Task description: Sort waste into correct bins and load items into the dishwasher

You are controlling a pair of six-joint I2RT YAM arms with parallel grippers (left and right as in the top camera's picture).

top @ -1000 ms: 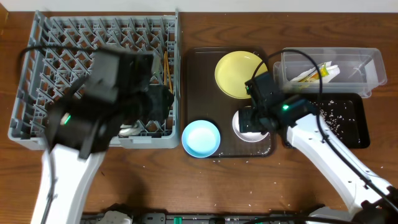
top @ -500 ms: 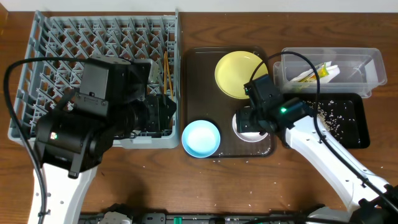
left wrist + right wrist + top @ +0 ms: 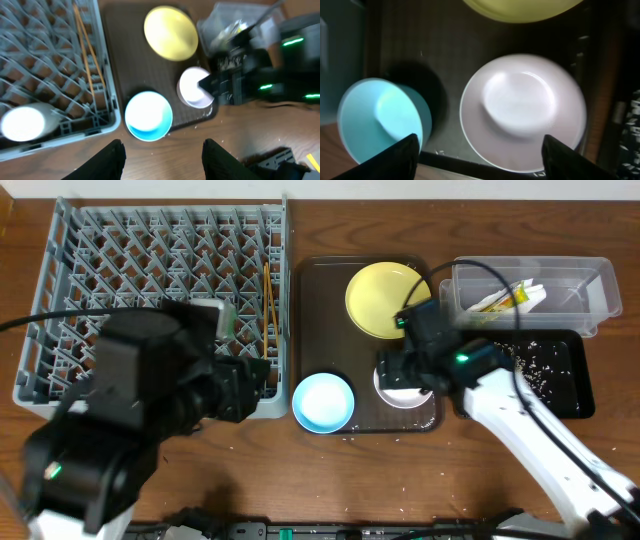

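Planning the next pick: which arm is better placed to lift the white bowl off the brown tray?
Right, probably. The right claw hangs open over the white bowl. The left claw, also open, sits nearer the blue bowl and the rack.

So the tally is one dish rack [image 3: 150, 240], two chopsticks [image 3: 267, 295], one cup [image 3: 22, 124], one yellow plate [image 3: 380, 298], one light blue bowl [image 3: 323, 402], one white bowl [image 3: 522, 107], one serving tray [image 3: 320, 310], one clear tub [image 3: 590, 285] and one black tray [image 3: 560, 395].
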